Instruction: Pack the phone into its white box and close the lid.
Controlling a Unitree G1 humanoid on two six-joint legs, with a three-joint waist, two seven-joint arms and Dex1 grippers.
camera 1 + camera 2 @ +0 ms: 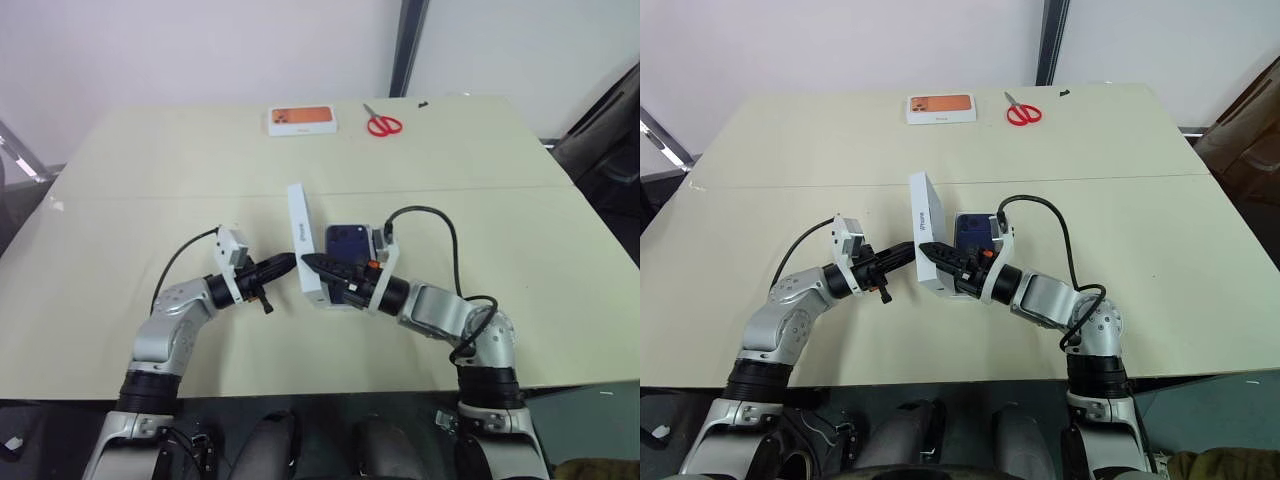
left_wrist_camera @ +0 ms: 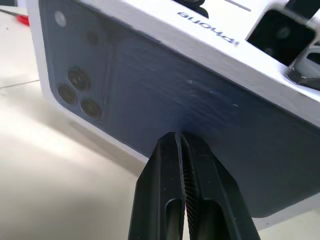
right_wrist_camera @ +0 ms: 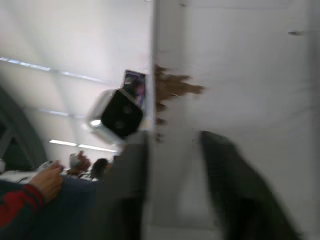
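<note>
Nearest us, the left gripper (image 1: 284,264) is pinched fully closed. Its joined tips touch the printed outer face of the lid (image 1: 298,226), low down near the edge. We judge this to be a prop or a push, not a grasp, because nothing sits between the fingers.

The lid stands on one long edge on the table (image 1: 150,180), with its phone picture turned toward the left gripper. That position would suit tipping it over onto whatever waits on its other side.

The right gripper (image 1: 314,263) reaches into the lid's hollow side. Its fingers stand moderately apart, with the lid's white wall between them. We cannot tell whether they press on that wall, and it looks more like a loose steadying hold.

Just beyond the lid, on the right gripper's side, the phone (image 1: 346,240) lies flat with its dark back up. The arm hides what is under it, so we cannot tell whether the white box is there.

Far beyond the lid, at the table's far edge, an orange-topped box (image 1: 301,120) and red scissors (image 1: 383,124) lie out of play.
</note>
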